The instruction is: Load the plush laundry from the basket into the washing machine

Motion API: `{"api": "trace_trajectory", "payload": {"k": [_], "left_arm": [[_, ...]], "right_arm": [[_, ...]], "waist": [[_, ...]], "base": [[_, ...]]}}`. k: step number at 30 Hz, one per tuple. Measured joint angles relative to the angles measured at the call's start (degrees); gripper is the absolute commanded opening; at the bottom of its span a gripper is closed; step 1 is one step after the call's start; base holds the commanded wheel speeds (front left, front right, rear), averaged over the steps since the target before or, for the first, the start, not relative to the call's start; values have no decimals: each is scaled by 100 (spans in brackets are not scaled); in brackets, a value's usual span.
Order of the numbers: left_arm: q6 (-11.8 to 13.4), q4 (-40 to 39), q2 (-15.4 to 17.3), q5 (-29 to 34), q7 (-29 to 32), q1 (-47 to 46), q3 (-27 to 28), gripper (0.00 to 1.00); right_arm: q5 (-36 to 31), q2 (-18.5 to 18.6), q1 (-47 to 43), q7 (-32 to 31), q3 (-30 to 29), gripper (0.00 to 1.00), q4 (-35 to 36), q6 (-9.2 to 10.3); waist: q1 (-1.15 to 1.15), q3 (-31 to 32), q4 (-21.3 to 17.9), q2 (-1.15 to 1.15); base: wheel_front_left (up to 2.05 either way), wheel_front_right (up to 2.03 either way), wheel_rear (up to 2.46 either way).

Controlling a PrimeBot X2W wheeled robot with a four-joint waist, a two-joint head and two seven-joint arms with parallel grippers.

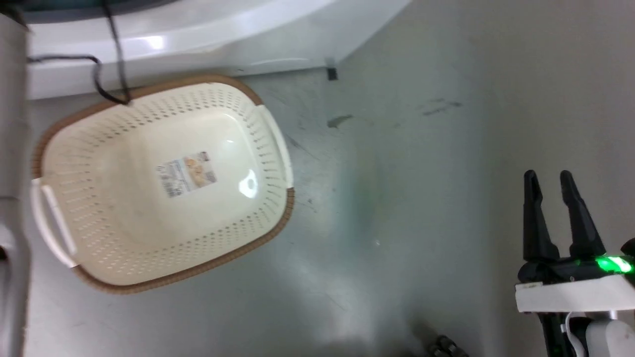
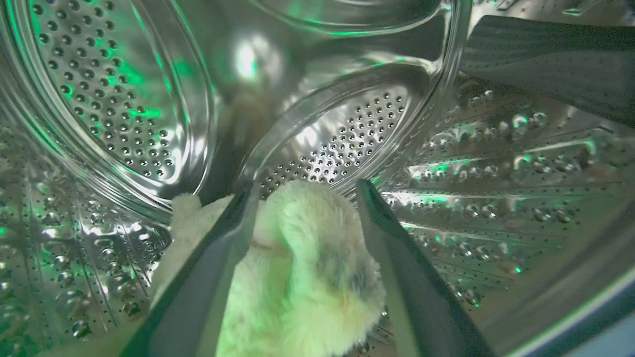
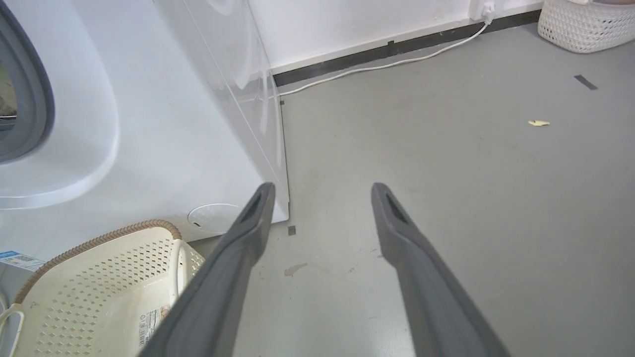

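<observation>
My left claw (image 2: pixel 305 187) stands spread inside the washing machine (image 2: pixel 124 99) drum. The plush laundry (image 2: pixel 302 267) lies lower centre between its fingers, ungripped. The basket (image 1: pixel 124 213) sits left in the head view. My right claw (image 1: pixel 548 174), lower right, is spread above the floor (image 1: pixel 421 198).

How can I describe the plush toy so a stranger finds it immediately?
Look into the washing machine, at its perforated steel drum. Between the spread fingers of the left gripper sits the plush laundry: the only fluffy thing among bare metal.
</observation>
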State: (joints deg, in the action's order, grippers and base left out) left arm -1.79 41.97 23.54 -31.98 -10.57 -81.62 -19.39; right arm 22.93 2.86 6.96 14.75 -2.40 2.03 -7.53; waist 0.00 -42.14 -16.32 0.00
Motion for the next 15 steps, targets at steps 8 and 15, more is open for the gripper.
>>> {"api": "trace_trajectory", "payload": {"k": [8, 15], "left_arm": [[-41, 45, -311, -60, -290, 871, -60, 100], [-33, 30, -611, -110, -370, 1577, -64, 100]], "right_arm": [[-182, 0, 132, 0, -87, 100, -211, 0], [-289, -1, 121, 1, -100, 100, -443, 0]], "waist": [[0, 473, 308, 0], [0, 994, 480, 0]], "base": [[0, 0, 0], [0, 0, 0]]}}
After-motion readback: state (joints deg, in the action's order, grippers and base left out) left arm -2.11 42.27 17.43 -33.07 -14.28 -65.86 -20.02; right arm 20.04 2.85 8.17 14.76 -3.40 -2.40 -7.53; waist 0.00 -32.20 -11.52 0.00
